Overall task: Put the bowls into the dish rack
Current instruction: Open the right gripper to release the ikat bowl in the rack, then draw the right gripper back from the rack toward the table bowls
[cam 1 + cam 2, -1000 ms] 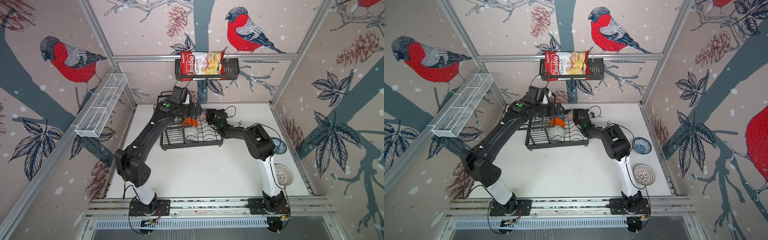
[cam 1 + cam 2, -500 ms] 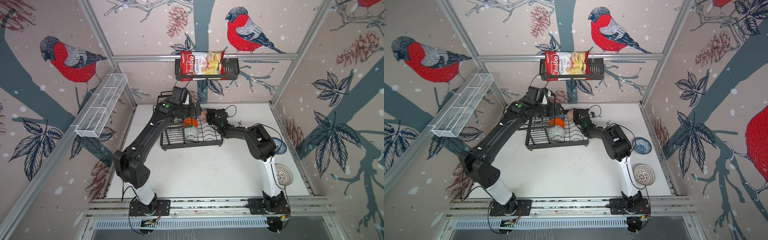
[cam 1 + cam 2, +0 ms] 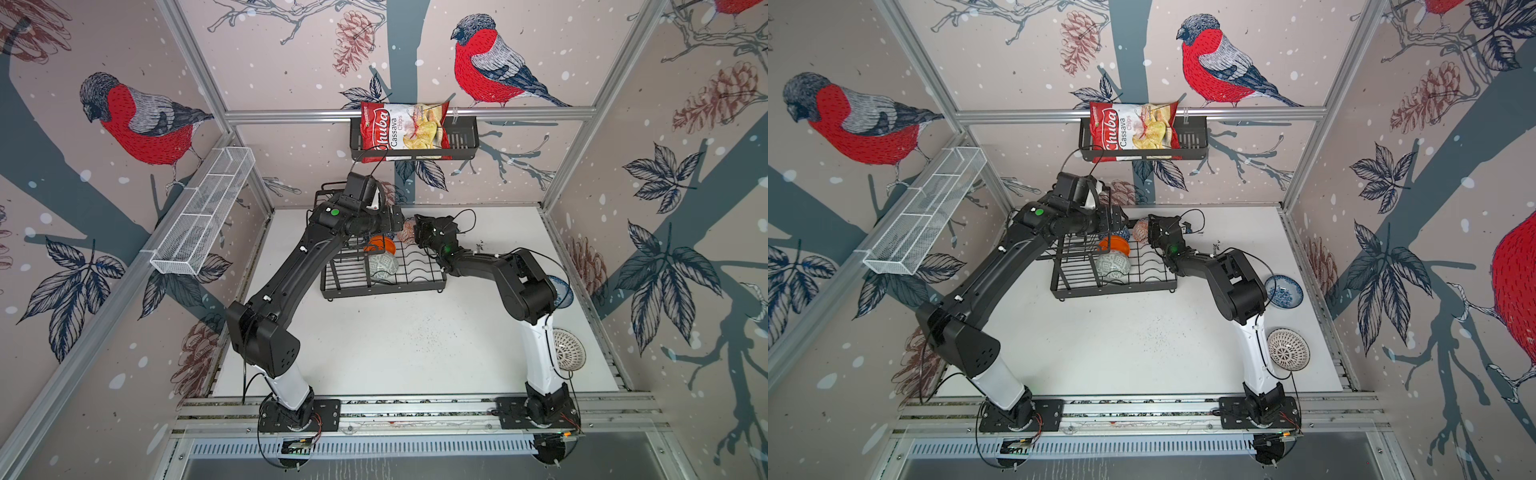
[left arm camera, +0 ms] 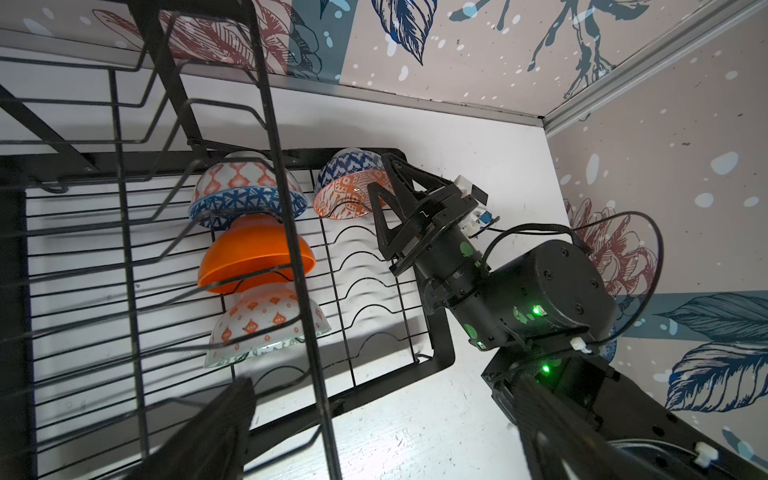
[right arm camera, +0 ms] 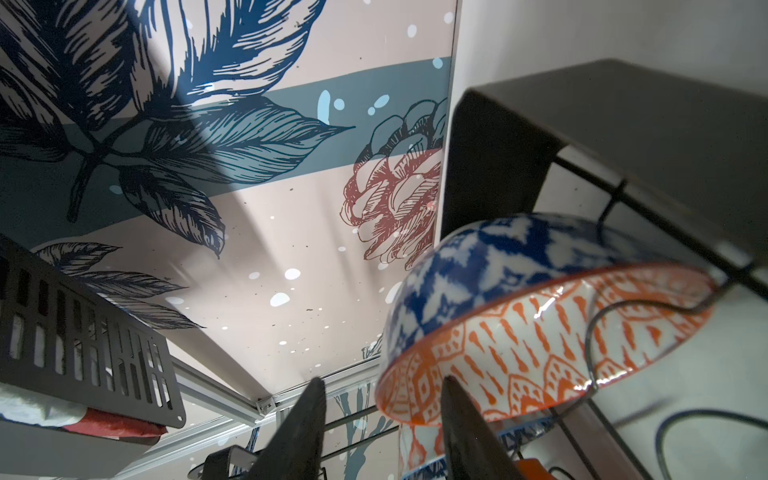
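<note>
- Change, right pincer: the jaws have just spread. In the right wrist view a gap shows between one finger and the bowl's rim, so the hold is released and nothing is clamped.
- Patterned bowl, blue zigzag outside, orange inside: stands on edge in a back slot of the dish rack, lower tier, leaning on the wire. Its rim lies between the parted jaws.
- Row beside it, same tier, all on edge: blue-lined bowl at the back, orange bowl in the middle, grey-green bowl toward the front.
- Left pincer: spread wide, empty, above the rack beside its raised upper basket.
- Outstanding stock on the desk, right side, well apart from the rack: flowered bowl and lattice bowl, both upright.
- Meaning for the task: the fourth bowl is judged delivered, so four of six are racked and two are left.
- Next call: the right arm should back away from the rim without nudging the bowl. Free slots remain in front of it.
- Risk: a finger catching the rim on withdrawal could tip the bowl off its wire.
</note>
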